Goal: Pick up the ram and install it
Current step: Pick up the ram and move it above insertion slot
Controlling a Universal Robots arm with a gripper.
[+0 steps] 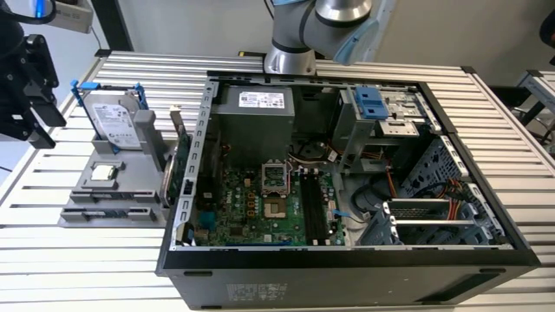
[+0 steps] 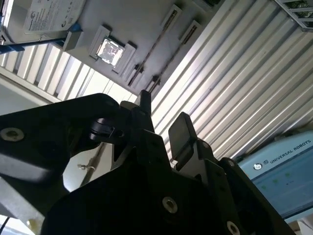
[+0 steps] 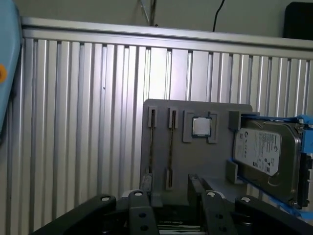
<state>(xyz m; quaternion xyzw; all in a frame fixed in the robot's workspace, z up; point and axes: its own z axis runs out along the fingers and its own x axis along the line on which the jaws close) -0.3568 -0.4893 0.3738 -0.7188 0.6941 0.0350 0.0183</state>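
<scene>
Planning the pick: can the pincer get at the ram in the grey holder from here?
Probably yes: the open pincer faces the ram in its holder, with nothing between them.

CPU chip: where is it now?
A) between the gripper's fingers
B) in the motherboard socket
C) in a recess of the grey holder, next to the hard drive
C: in the first wrist view the CPU chip lies in a square recess of the grey holder, beside the hard drive.
</scene>
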